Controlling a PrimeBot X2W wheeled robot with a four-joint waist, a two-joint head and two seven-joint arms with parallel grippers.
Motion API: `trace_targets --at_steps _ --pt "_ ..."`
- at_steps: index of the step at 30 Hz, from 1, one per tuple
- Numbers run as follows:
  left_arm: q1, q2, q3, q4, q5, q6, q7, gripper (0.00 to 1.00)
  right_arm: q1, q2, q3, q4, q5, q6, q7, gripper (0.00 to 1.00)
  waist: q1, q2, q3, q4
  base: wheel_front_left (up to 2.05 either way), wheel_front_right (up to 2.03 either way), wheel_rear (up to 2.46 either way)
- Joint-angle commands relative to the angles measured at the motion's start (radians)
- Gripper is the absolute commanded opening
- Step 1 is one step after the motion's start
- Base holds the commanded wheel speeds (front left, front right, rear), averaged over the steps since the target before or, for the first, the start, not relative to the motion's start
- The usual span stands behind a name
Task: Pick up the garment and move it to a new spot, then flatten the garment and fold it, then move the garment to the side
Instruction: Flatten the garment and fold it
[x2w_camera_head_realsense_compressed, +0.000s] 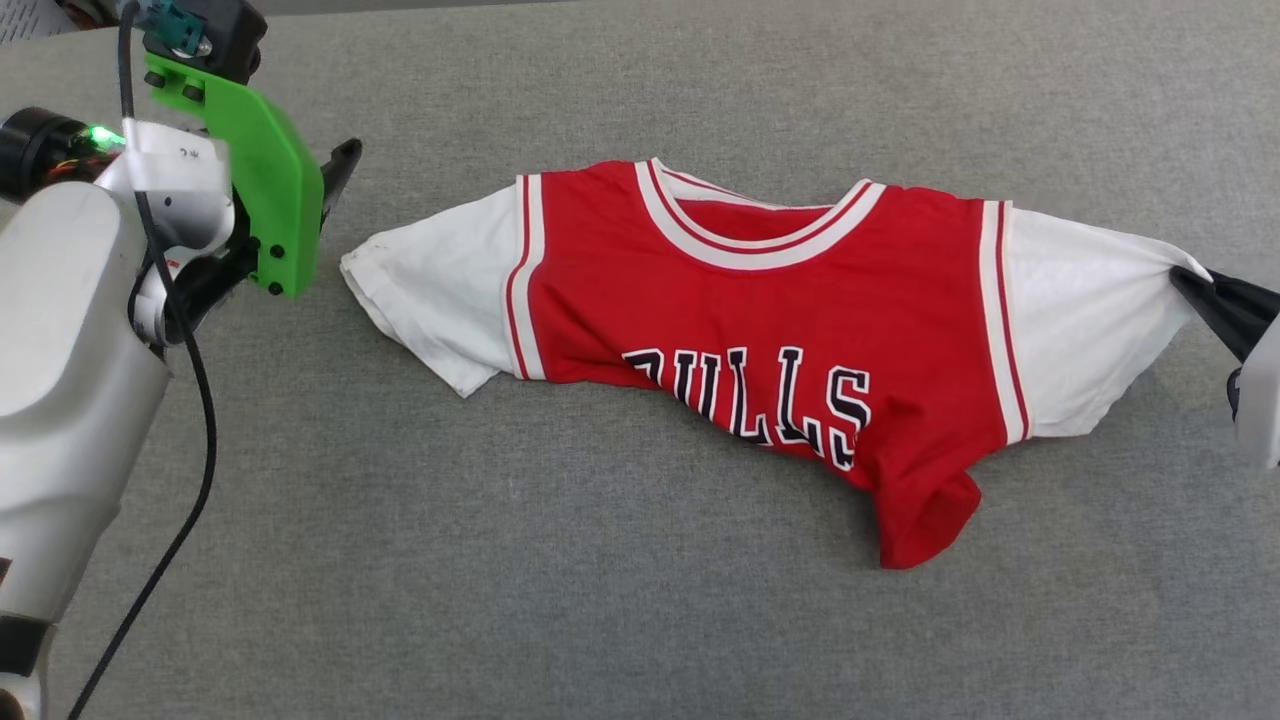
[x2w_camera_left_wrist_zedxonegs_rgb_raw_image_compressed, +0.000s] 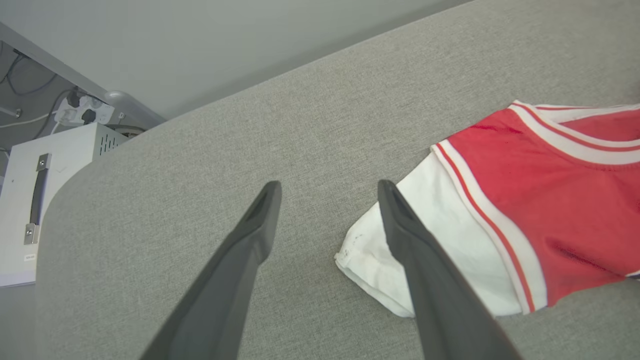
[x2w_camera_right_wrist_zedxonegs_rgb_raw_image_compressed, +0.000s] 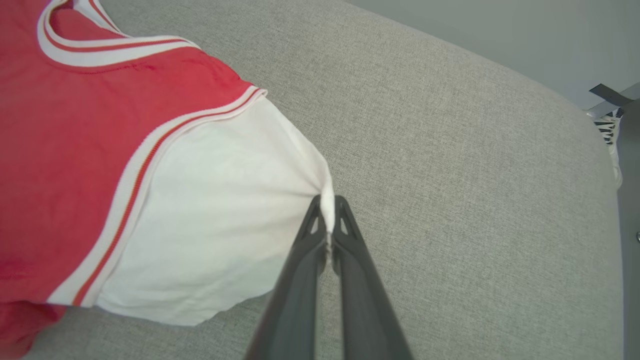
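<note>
The garment (x2w_camera_head_realsense_compressed: 760, 320), a red jersey with white sleeves and black lettering, lies spread across the grey surface, its lower part bunched toward the front right. My right gripper (x2w_camera_right_wrist_zedxonegs_rgb_raw_image_compressed: 327, 202) is shut on the edge of one white sleeve (x2w_camera_right_wrist_zedxonegs_rgb_raw_image_compressed: 220, 235), pulling it into a point; in the head view it shows dark at the right edge (x2w_camera_head_realsense_compressed: 1195, 283). My left gripper (x2w_camera_left_wrist_zedxonegs_rgb_raw_image_compressed: 330, 187) hangs open above the surface by the other white sleeve (x2w_camera_left_wrist_zedxonegs_rgb_raw_image_compressed: 380, 260), one finger over the cuff, nothing between the fingers. The left gripper (x2w_camera_head_realsense_compressed: 335, 180) stands just left of that sleeve.
The grey cloth-covered table (x2w_camera_head_realsense_compressed: 600, 620) runs wide around the jersey. Beyond its far left corner stands a white cabinet (x2w_camera_left_wrist_zedxonegs_rgb_raw_image_compressed: 45, 200) with a handle, and a power strip with cables (x2w_camera_left_wrist_zedxonegs_rgb_raw_image_compressed: 82, 110). A black cable (x2w_camera_head_realsense_compressed: 190, 400) hangs along my left arm.
</note>
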Motion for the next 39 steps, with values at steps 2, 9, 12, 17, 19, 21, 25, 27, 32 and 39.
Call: trace_targets --at_steps 2,9,12,17,19,21,25,27,32,39 --pt "-0.030 0.024 -0.034 0.014 -0.065 -0.003 0.070 1.00 0.011 0.010 -0.008 -0.014 -0.011 -0.001 0.010 0.00 -0.0001 0.0000 0.029 -0.021 0.00 0.00 0.00" --pt "-0.061 0.056 -0.138 0.056 -0.169 -0.003 0.192 1.00 0.002 0.025 -0.023 -0.040 -0.028 -0.001 0.029 0.00 -0.0001 0.0000 0.083 -0.043 0.00 0.00 0.00" --pt "-0.061 0.055 -0.172 0.090 -0.205 -0.003 0.222 1.00 -0.004 0.029 -0.027 -0.049 -0.034 -0.001 0.032 0.00 -0.0001 0.0000 0.103 -0.053 0.00 0.00 0.00" --pt "-0.051 0.049 -0.240 0.138 -0.236 -0.003 0.265 1.00 -0.007 0.034 -0.024 -0.052 -0.039 -0.001 0.038 0.00 -0.0001 0.0000 0.116 -0.062 0.00 0.00 0.00" --pt "-0.046 0.051 -0.273 0.148 -0.241 -0.003 0.275 1.00 -0.008 0.037 -0.023 -0.051 -0.040 -0.001 0.038 0.00 -0.0001 0.0000 0.116 -0.063 0.00 0.00 0.00" --pt "-0.041 0.052 -0.302 0.155 -0.252 -0.003 0.282 0.84 -0.007 0.039 -0.021 -0.050 -0.041 -0.001 0.038 0.00 -0.0001 0.0000 0.111 -0.063 0.00 0.00 0.00" --pt "-0.048 0.053 -0.340 0.150 -0.267 -0.003 0.229 0.00 -0.007 0.041 -0.020 -0.044 -0.040 -0.001 0.034 0.00 -0.0001 0.0000 0.093 -0.054 0.00 0.00 0.00" --pt "-0.053 0.055 -0.348 0.143 -0.270 -0.003 0.170 0.00 -0.008 0.046 -0.018 -0.041 -0.040 -0.001 0.027 0.00 -0.0001 0.0000 0.076 -0.051 0.00 0.00 0.00" --pt "-0.071 0.081 -0.346 0.127 -0.233 -0.003 -0.051 0.00 -0.017 0.052 -0.025 -0.031 -0.049 -0.001 -0.014 0.00 -0.0001 0.0000 0.022 -0.037 0.00 0.00 0.00" --pt "-0.072 0.118 -0.310 0.059 -0.176 0.006 -0.324 0.00 0.002 0.057 -0.090 -0.008 -0.063 -0.001 -0.127 0.00 -0.0001 0.0000 -0.091 0.008 0.00 0.00 0.00"
